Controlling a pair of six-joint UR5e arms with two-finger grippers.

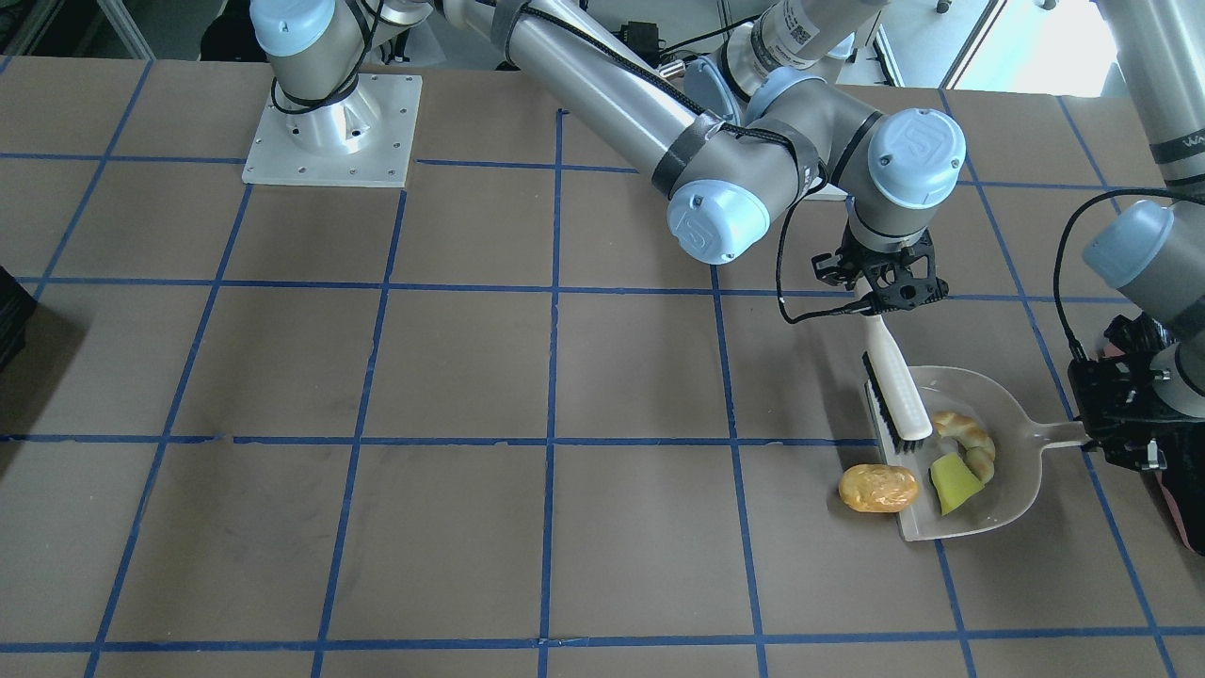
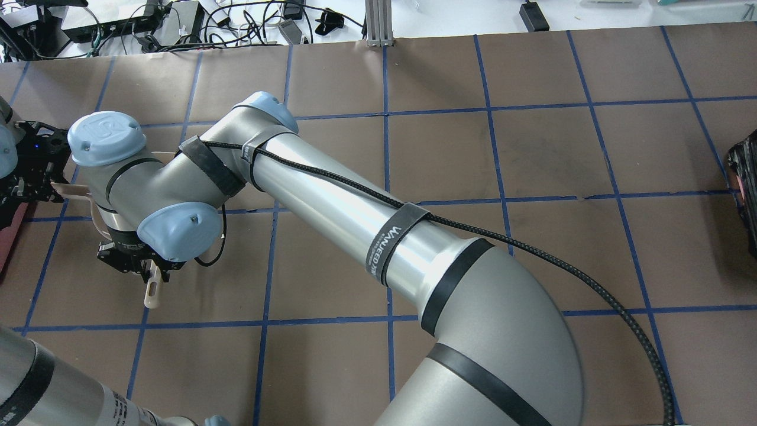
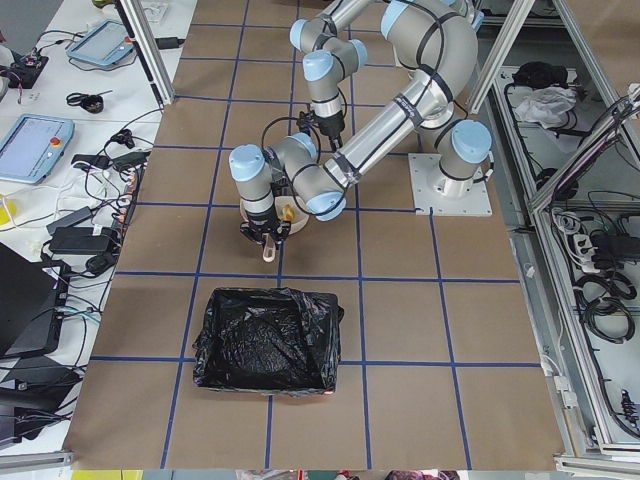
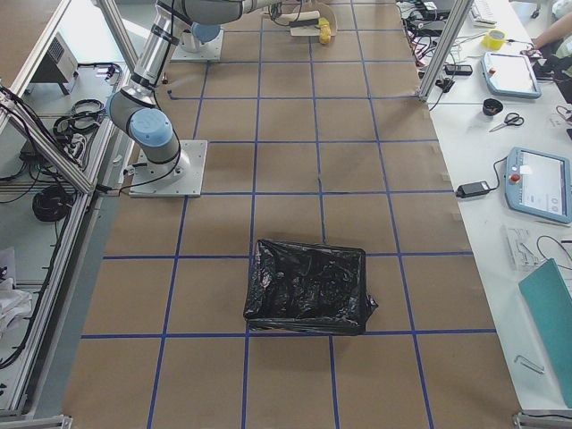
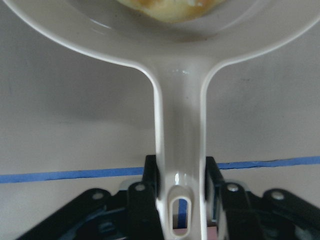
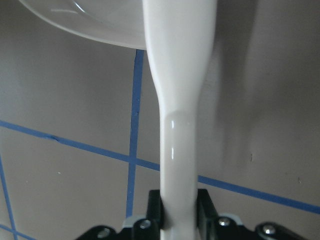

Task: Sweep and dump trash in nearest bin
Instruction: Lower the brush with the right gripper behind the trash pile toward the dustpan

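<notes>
Though only its edges show, room: tablets (image 3: 35,145) and cables (image 3: 95,215) lie along one side of the rig.
Tabletop (image 1: 471,377): brown and flat with a blue tape grid, a smooth run for sweeping.
Bin (image 3: 262,294): black-bagged, at the robot's left end near the dustpan, so likely the dump target.
Dustpan (image 1: 1012,414): is tilted, handle raised, with its mouth toward the brush; the left gripper (image 5: 181,175) has its fingers clamped on the handle, steadying it.
Brush (image 1: 894,386): bristles down at the pan's mouth; the right gripper (image 6: 179,200) has its fingers clamped on the handle, to push trash in.
Trash: bread piece (image 1: 965,435) and sponge (image 1: 955,482) lie inside the pan; the potato lump (image 1: 877,488) sits at the lip, not yet in.
</notes>
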